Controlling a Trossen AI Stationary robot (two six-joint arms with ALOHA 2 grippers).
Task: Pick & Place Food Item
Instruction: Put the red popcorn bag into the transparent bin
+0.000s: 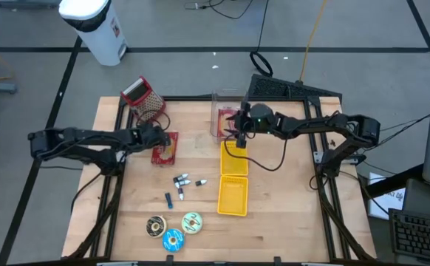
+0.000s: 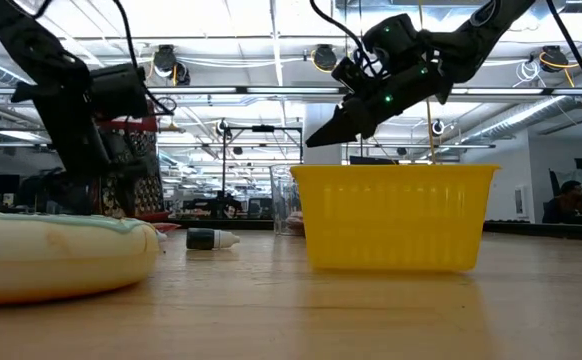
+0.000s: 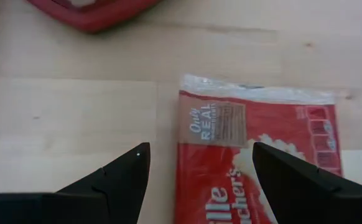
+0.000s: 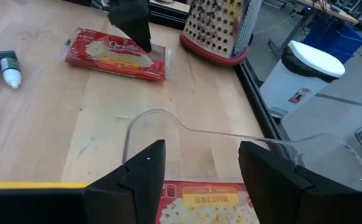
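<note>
A red popcorn packet (image 1: 165, 148) lies flat on the wooden table, left of centre. My left gripper (image 3: 199, 158) hovers open just above the packet's (image 3: 255, 143) clear-sealed end, pointing steeply down; one finger stands over the bare wood beside it, the other over the packet. A second red packet (image 4: 206, 205) sits in a clear container (image 4: 168, 121) at the far middle. My right gripper (image 4: 199, 162) hangs open above that container, near the far end of a yellow bin (image 1: 235, 159).
A red-rimmed grater (image 1: 145, 100) stands just beyond the left packet. A second yellow bin (image 1: 233, 196) lies nearer. Small bottles (image 1: 182, 181) and three round discs (image 1: 173, 233) lie toward the near edge. A white waste bin (image 1: 97, 26) stands on the floor beyond the table.
</note>
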